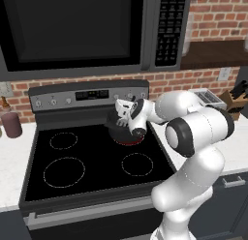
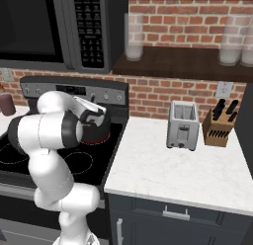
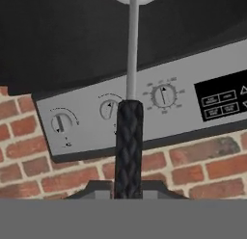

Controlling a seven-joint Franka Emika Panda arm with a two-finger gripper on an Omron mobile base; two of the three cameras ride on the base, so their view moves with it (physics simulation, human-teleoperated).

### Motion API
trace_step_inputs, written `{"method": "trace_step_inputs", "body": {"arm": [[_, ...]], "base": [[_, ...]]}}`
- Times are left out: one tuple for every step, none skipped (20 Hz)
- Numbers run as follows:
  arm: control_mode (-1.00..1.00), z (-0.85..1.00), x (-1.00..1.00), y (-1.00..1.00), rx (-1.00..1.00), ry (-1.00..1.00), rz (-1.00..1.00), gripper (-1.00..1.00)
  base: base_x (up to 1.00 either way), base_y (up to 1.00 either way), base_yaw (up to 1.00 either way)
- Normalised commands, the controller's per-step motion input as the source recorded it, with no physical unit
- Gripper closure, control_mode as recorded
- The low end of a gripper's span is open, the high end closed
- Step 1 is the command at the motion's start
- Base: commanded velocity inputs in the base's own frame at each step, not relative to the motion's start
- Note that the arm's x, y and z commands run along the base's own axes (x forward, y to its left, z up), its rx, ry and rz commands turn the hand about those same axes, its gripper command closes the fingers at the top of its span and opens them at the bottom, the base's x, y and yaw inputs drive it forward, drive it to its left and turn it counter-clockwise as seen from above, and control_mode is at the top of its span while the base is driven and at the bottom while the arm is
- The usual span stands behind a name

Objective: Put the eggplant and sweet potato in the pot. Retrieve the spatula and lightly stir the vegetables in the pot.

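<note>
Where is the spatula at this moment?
In the hand view, the spatula stands between the gripper fingers, its black handle rising toward the stove control panel and its knobs, the head cut off at the top edge.

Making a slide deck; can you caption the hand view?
Pincer holding the spatula by its black handle, silver shaft running toward the pot, stove knobs behind.

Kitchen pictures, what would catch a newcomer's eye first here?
The big white arm bent over the black stovetop, its gripper down at the pot on the back right burner. In the hand view, a black-handled utensil, probably the spatula, runs straight up from the gripper across the stove's knob panel. On the white counter to the right stand a silver toaster and a knife block.
</note>
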Motion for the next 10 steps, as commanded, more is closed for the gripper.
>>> {"method": "trace_step_inputs", "body": {"arm": [[-1.00,-0.78,0.15,0.18,-0.17,-0.07,0.00,1.00],[-1.00,-0.72,0.17,0.16,-0.15,-0.06,0.00,1.00],[-1.00,-0.71,0.25,0.17,-0.14,-0.03,0.00,1.00],[-1.00,-0.64,0.34,0.14,-0.10,0.00,0.00,1.00],[-1.00,-0.59,0.39,0.12,-0.07,0.00,0.00,1.00],[-1.00,-0.54,0.40,0.08,-0.04,0.00,0.00,1.00],[-1.00,-0.53,0.36,0.08,-0.03,0.00,0.00,1.00],[-1.00,-0.53,0.34,0.07,-0.02,0.00,0.00,1.00],[-1.00,-0.45,0.26,0.04,0.00,-0.06,0.00,1.00],[-1.00,-0.30,0.19,0.00,0.00,-0.13,0.00,1.00]], "base": [[0.00,0.00,0.00],[0.00,0.00,0.00],[0.00,0.00,0.00],[0.00,0.00,0.00],[0.00,0.00,0.00],[0.00,0.00,0.00],[0.00,0.00,0.00],[0.00,0.00,0.00],[0.00,0.00,0.00],[0.00,0.00,0.00]]}}
